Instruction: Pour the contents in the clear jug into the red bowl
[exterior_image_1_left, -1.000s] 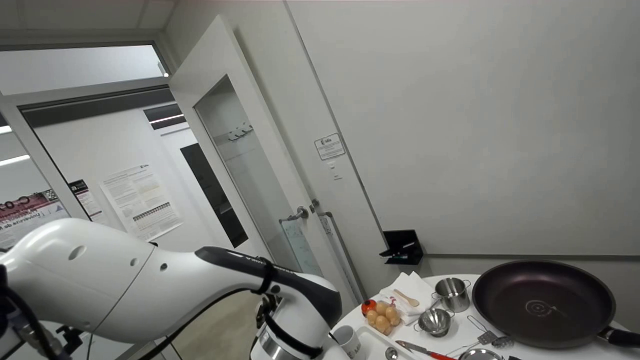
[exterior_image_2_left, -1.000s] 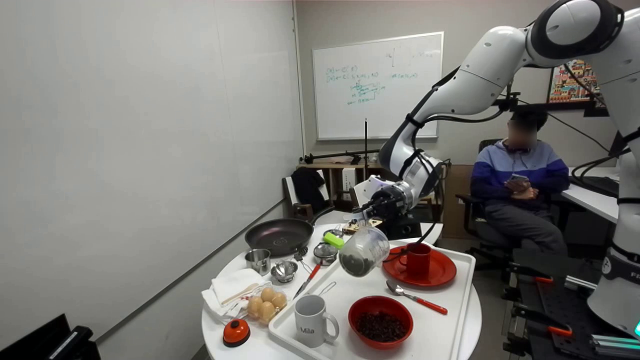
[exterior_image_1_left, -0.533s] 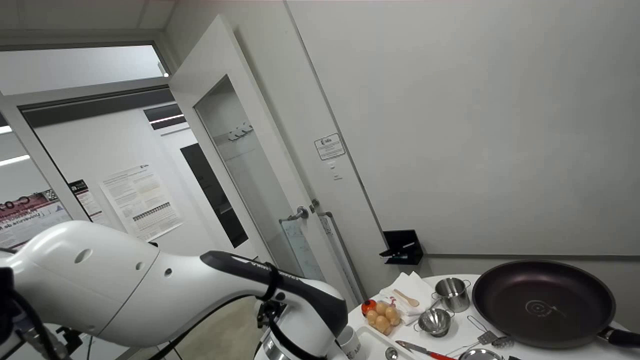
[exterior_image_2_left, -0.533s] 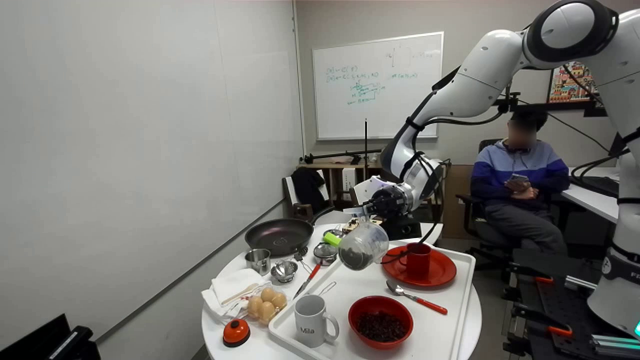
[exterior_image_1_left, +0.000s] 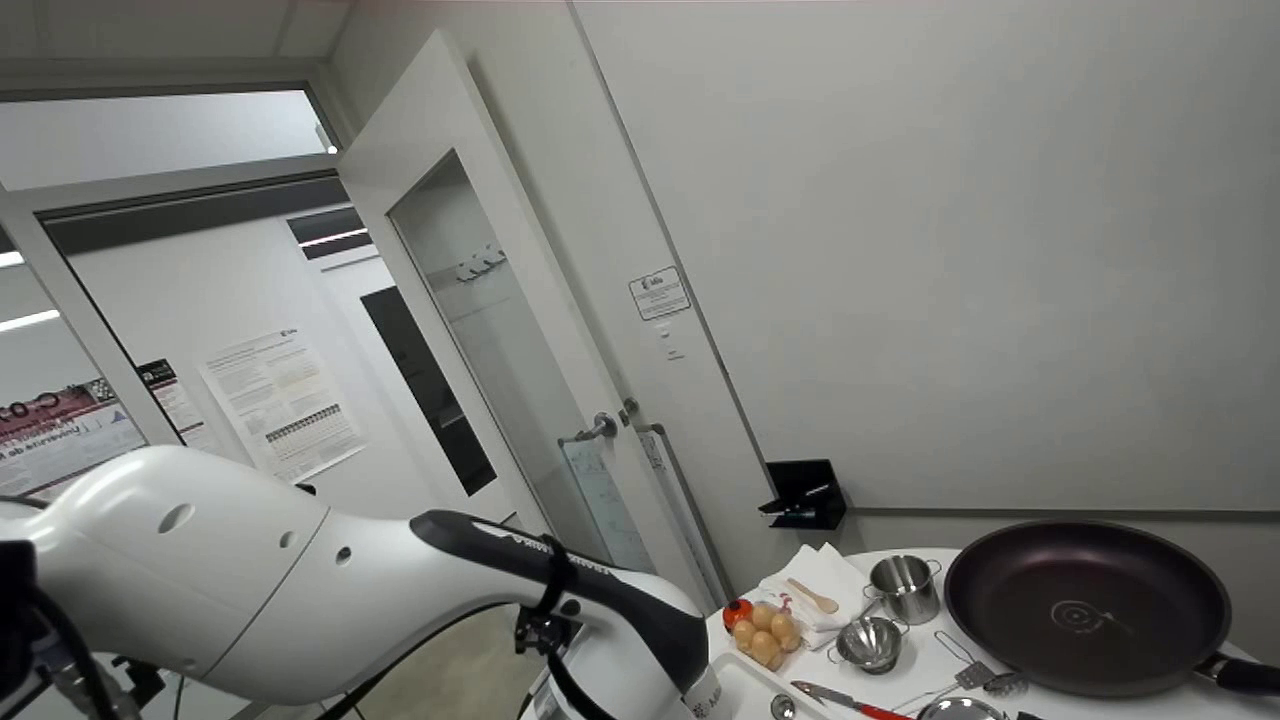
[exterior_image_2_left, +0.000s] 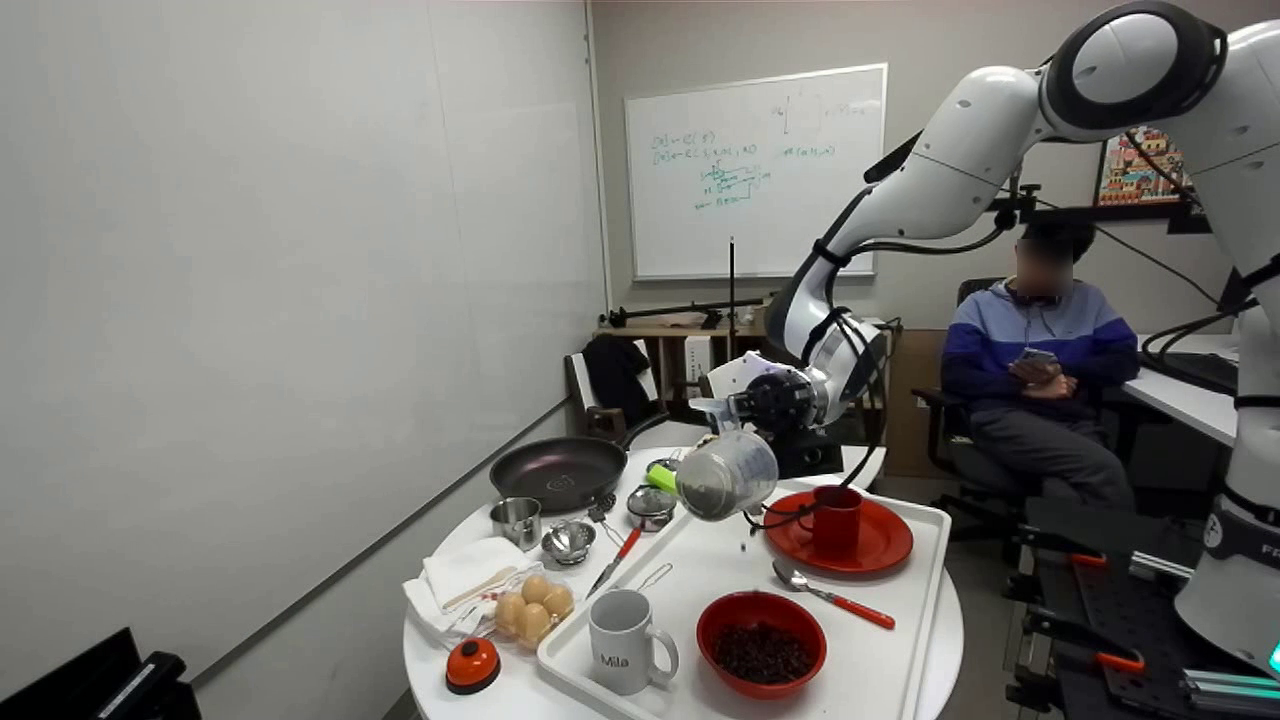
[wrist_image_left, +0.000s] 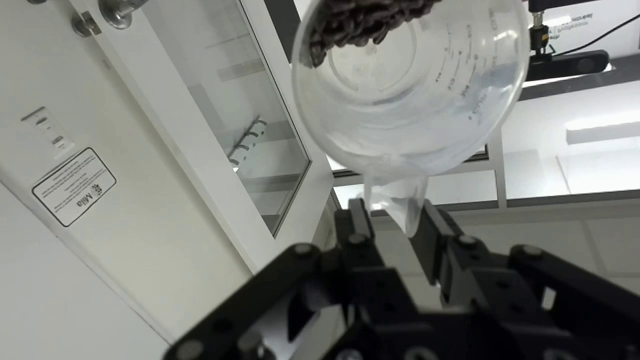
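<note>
Jug (wrist_image_left: 415, 100), tilted in mid-air w/ dark bits (wrist_image_left: 367, 20) inside, is pinched by its handle (wrist_image_left: 395, 192) in my pincer (wrist_image_left: 392, 215), & red bowl (exterior_image_2_left: 765, 685), w/ dark bits too, sits on white tray (exterior_image_2_left: 700, 565) nr grey mug (exterior_image_2_left: 620, 635).

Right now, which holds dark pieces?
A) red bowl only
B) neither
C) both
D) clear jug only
C: the wrist view shows dark pieces inside the clear jug, and in an exterior view dark contents lie in the red bowl.
</note>
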